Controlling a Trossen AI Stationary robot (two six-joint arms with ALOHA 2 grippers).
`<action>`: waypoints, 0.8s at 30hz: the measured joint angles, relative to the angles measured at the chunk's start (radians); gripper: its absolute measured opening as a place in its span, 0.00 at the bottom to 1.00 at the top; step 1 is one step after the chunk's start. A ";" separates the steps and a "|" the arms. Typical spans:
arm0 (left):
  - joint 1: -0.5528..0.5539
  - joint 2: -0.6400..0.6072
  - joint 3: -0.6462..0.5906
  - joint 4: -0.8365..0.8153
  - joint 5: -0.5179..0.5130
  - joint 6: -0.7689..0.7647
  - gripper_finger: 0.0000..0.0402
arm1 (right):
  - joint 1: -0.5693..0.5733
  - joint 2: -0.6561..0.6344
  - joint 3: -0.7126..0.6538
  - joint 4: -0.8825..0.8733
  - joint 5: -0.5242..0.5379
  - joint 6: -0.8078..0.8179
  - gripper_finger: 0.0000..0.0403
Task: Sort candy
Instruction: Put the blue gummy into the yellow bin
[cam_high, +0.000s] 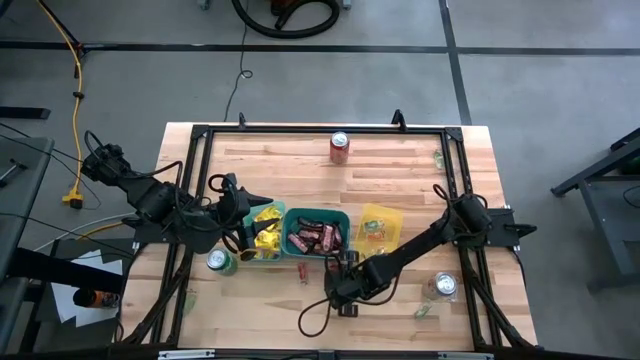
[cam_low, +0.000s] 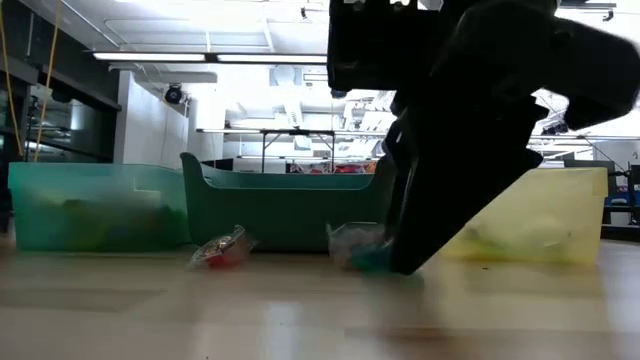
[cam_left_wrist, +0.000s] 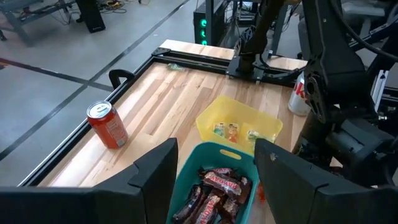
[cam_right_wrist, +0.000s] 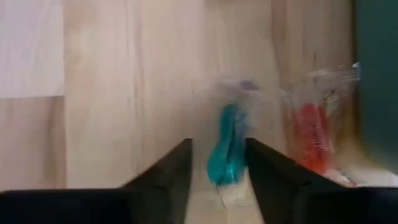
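- The right gripper (cam_right_wrist: 217, 180) is seen low on the table just in front of the dark teal bin (cam_high: 345, 217), its fingers parted on either side of a teal-tinted wrapped candy (cam_right_wrist: 225, 152); whether the wrapper is touched cannot be told.
- A red-tinted wrapped candy (cam_right_wrist: 309, 137) is shown just beside the teal one in the right wrist view; the bin's wall stands just past it.
- The left gripper (cam_left_wrist: 214, 163) is held pointing toward the dark teal bin with its fingers spread and nothing between them.
- Brown-red candy bars (cam_left_wrist: 214, 193) inside that bin are made plain by the left wrist view, with small sweets in the yellow bin (cam_left_wrist: 268, 122) beyond.
- Yellow packets (cam_high: 265, 232) are seen in the pale bin on the bin's other side in the high view.
- Bare wood is left between the bins and the red can (cam_high: 340, 147) near the far edge.
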 joint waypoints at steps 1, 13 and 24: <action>0.000 0.000 0.000 0.000 0.000 0.000 0.50 | 0.002 0.000 0.006 -0.011 -0.006 0.000 0.33; 0.000 -0.005 0.000 -0.008 -0.008 0.017 0.50 | 0.002 -0.266 0.055 -0.358 0.132 -0.032 0.02; 0.000 -0.005 0.000 0.006 -0.022 0.008 0.50 | 0.010 -0.758 -0.392 -0.448 0.276 0.486 0.02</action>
